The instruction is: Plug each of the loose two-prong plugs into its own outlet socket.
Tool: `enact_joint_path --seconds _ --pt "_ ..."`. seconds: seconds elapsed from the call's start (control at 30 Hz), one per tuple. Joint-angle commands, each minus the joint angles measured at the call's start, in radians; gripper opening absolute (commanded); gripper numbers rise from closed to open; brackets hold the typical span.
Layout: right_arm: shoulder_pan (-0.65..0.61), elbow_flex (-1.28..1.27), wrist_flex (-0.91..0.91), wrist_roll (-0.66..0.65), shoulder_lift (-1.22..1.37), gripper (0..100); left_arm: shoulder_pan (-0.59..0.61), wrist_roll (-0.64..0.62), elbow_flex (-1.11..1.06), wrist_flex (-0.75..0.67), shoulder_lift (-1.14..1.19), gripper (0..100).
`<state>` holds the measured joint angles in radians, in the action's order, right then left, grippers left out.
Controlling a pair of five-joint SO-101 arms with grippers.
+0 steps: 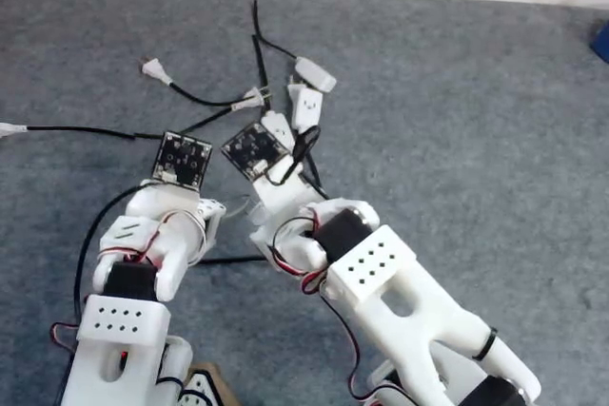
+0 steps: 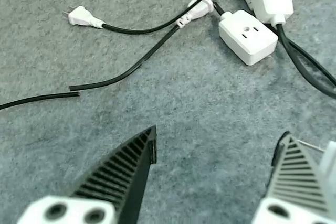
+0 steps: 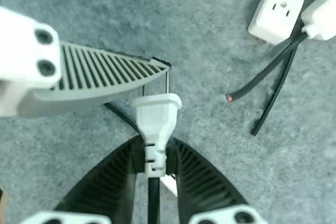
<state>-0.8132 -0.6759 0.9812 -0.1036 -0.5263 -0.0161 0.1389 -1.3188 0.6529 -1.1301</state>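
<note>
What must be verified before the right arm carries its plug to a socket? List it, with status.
1. Grip: the right end effector is shut on the plug: ok.
2. Prongs free of the fingers: ok.
3. Target: the socket has its face exposed and slots empty: ok.
4. Prongs aimed at that socket: not ok, it sits off their line.
5. Path: no loose black cords lie between plug and socket: ok.
6. Other arm: the left end effector is open and holds nothing: ok.
</note>
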Motion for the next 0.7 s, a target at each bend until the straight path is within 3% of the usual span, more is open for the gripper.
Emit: enact_joint_path --seconds 0.0,0.47,0.67 --pt "0.027 0.119 0.035 0.011 -0.041 0.7 -0.024 0.009 0.001 -0.012 -0.013 36" --pt "0.065 0.137 0.076 0.005 -0.039 0.7 -0.05 0.009 -0.007 -0.002 -0.021 36" --pt "0.119 0.145 0.182 -0.044 -0.039 0.7 0.077 -0.006 -0.01 -0.055 -0.019 36"
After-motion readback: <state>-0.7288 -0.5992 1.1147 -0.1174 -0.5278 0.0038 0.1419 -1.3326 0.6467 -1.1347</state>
